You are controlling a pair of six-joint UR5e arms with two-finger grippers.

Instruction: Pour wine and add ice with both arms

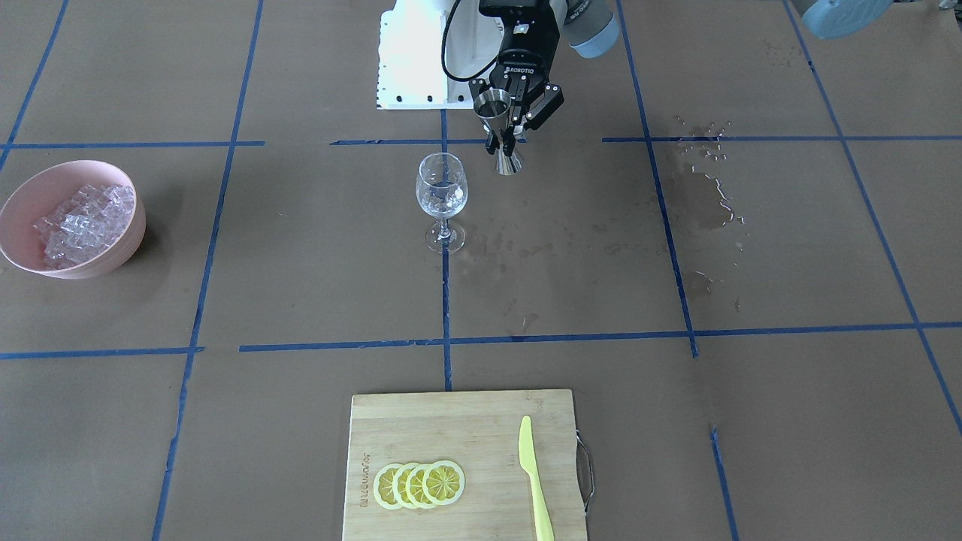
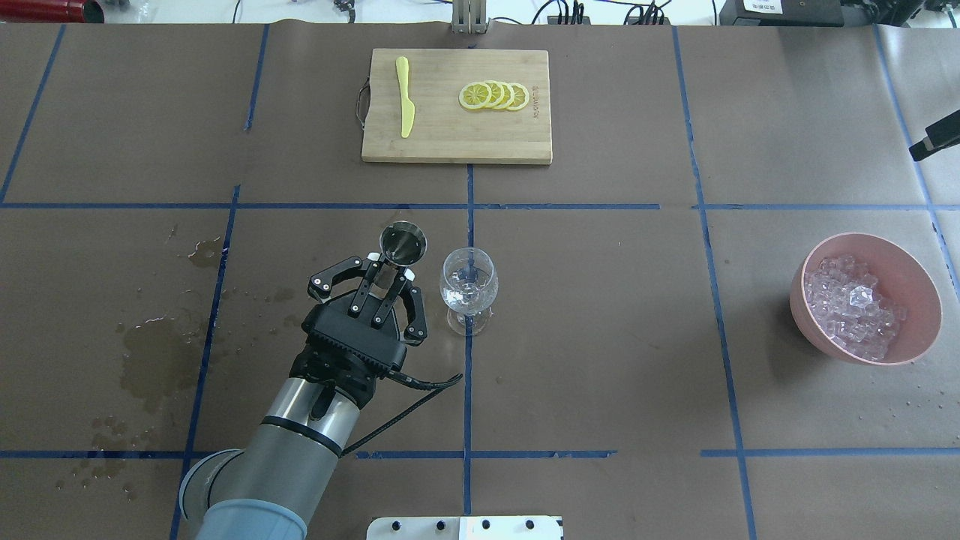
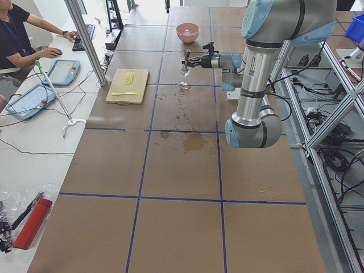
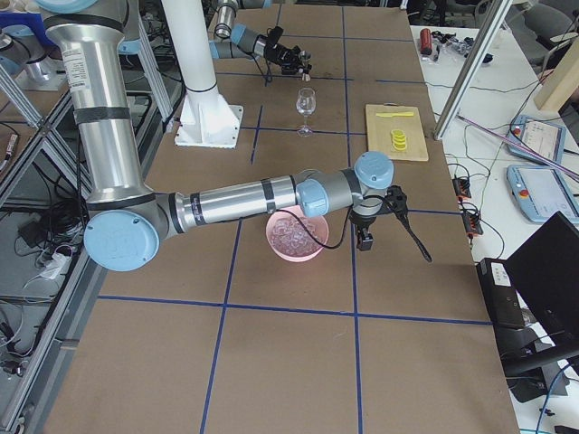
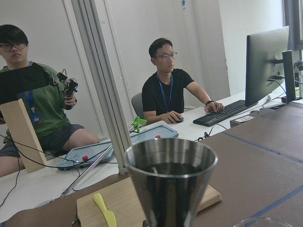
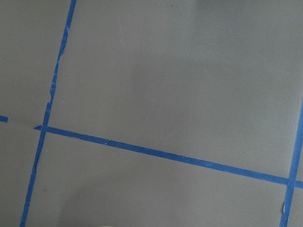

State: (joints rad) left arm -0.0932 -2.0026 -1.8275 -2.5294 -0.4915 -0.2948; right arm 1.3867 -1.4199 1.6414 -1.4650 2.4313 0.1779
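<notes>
Holding wine (image 5: pixel 170 169) in a jigger (image 2: pixel 403 241) beside the glass (image 2: pixel 468 281), left claw (image 2: pixel 390 271) clenched, right claw (image 4: pixel 396 206) unclear.

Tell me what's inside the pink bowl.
The pink bowl holds a heap of clear ice cubes, leaving part of its inner wall bare. The cubes cover the bowl's bottom, so anything beneath them cannot be seen.

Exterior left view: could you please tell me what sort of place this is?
Most likely a robotics lab, not a bar: a left arm reaches over a table gridded with tape, and a person sits at a keyboard by a monitor.
</notes>
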